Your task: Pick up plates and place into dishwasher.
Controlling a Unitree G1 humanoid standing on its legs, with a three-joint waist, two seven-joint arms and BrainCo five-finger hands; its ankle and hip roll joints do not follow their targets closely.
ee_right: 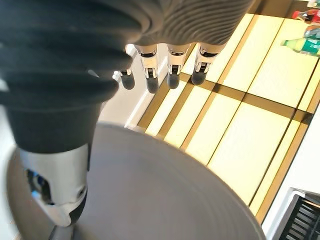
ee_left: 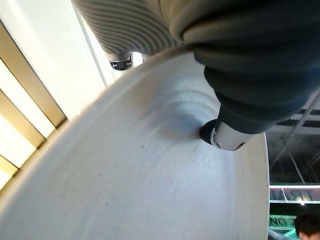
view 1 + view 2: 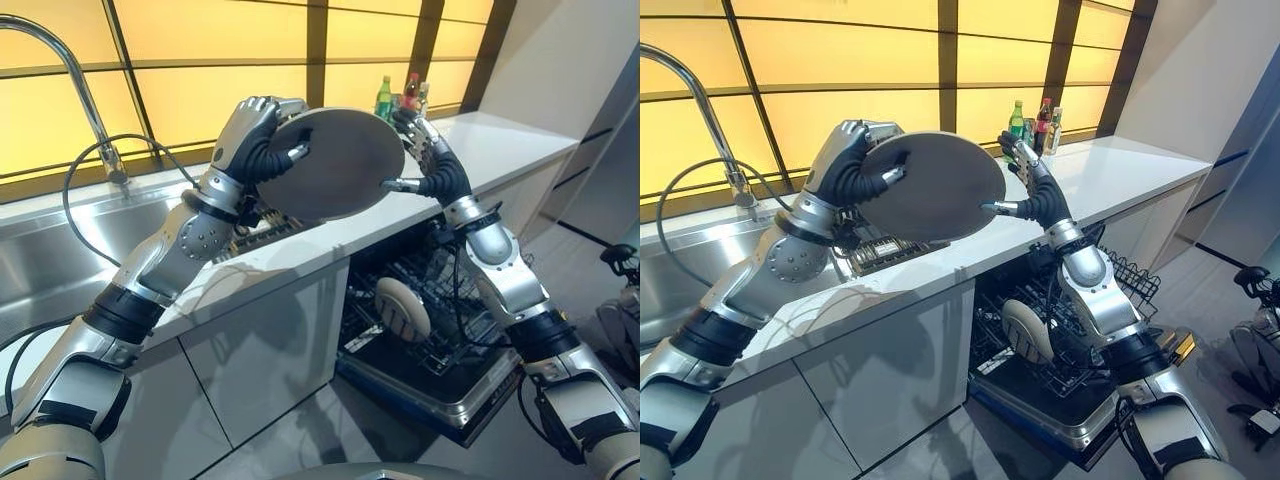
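A round grey plate (image 3: pixel 335 165) is held tilted in the air above the white counter (image 3: pixel 500 150). My left hand (image 3: pixel 250 140) grips its left rim, fingers curled over the edge and thumb (image 2: pixel 225 137) pressed on the face. My right hand (image 3: pixel 430 160) is at the plate's right rim: its thumb (image 1: pixel 60 200) touches the plate, while its fingers (image 1: pixel 172 77) stay straight past the rim, off the plate. Below the counter the dishwasher (image 3: pixel 470 395) stands open, and another plate (image 3: pixel 400 308) stands upright in its wire rack.
A tall curved faucet (image 3: pixel 80 80) stands over the steel sink (image 3: pixel 40 270) at the left. A dark grille (image 3: pixel 885 255) lies on the counter under the plate. Bottles (image 3: pixel 400 95) stand at the back by the window.
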